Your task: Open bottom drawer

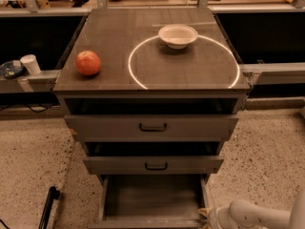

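Observation:
The bottom drawer (152, 199) of the grey metal cabinet is pulled far out, its empty inside showing; its front and black handle are cut off by the lower edge of the view. The white arm reaches in from the bottom right, and my gripper (206, 217) is at the drawer's front right corner. The top drawer (152, 127) and middle drawer (153, 165) stand slightly out, each with a black loop handle.
On the cabinet top (119, 70) lie a red apple (88, 63) at left and a white bowl (177, 35) at the back, on a white ring marking. A white cup (31, 64) stands on a ledge at left. A black pole (47, 206) leans on the speckled floor at the lower left.

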Robot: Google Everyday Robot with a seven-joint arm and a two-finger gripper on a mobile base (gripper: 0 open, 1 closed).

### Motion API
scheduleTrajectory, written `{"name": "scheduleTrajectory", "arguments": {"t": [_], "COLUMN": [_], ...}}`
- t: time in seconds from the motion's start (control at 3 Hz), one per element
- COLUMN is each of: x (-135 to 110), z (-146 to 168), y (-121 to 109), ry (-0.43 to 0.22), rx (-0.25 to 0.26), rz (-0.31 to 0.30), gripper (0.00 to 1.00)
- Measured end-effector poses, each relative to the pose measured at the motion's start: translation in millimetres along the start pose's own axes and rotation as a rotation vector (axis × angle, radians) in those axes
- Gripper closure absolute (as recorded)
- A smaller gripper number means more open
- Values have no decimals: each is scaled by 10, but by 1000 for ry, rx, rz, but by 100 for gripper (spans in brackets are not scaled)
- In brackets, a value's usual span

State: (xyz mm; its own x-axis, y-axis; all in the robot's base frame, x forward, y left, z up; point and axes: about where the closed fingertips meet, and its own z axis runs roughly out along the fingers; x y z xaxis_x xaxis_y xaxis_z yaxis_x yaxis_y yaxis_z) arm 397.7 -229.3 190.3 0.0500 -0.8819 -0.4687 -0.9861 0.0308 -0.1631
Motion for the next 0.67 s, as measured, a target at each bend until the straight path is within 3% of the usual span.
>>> {"name": "scheduleTrajectory", "arguments": {"t": [0.33,0.67], "x": [-41,-176], "z": [-119,-424], "y": [-44,-16], "ry": [-79,-189], "rx": [42,91], "rz": [-1,-43], "gripper": [22,1]}}
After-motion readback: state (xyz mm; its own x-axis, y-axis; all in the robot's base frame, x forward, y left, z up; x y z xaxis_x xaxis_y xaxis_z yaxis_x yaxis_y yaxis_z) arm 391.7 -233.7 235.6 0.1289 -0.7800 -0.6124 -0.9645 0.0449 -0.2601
